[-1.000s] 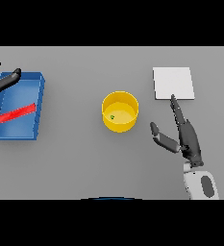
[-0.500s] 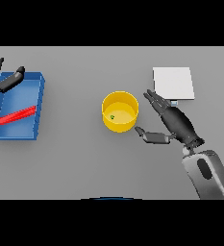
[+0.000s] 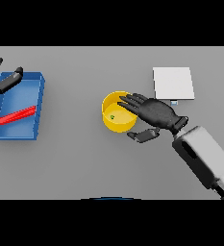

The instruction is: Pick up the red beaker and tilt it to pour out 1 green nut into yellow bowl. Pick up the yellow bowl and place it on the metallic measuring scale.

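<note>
the right hand (image 3: 156,113) reaches over the yellow bowl (image 3: 117,120), fingers spread above its rim and thumb beside its wall, not closed on it. a green nut (image 3: 112,116) lies inside. the metallic scale (image 3: 173,83) is just behind the hand. the left hand (image 3: 3,81) is open, at the blue tray (image 3: 24,96) with the red beaker (image 3: 17,115).

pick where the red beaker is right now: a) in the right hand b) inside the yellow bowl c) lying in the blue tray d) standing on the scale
c: the red beaker lies on its side in the blue tray at the table's left, by the left hand, while the right hand reaches over the yellow bowl.
</note>
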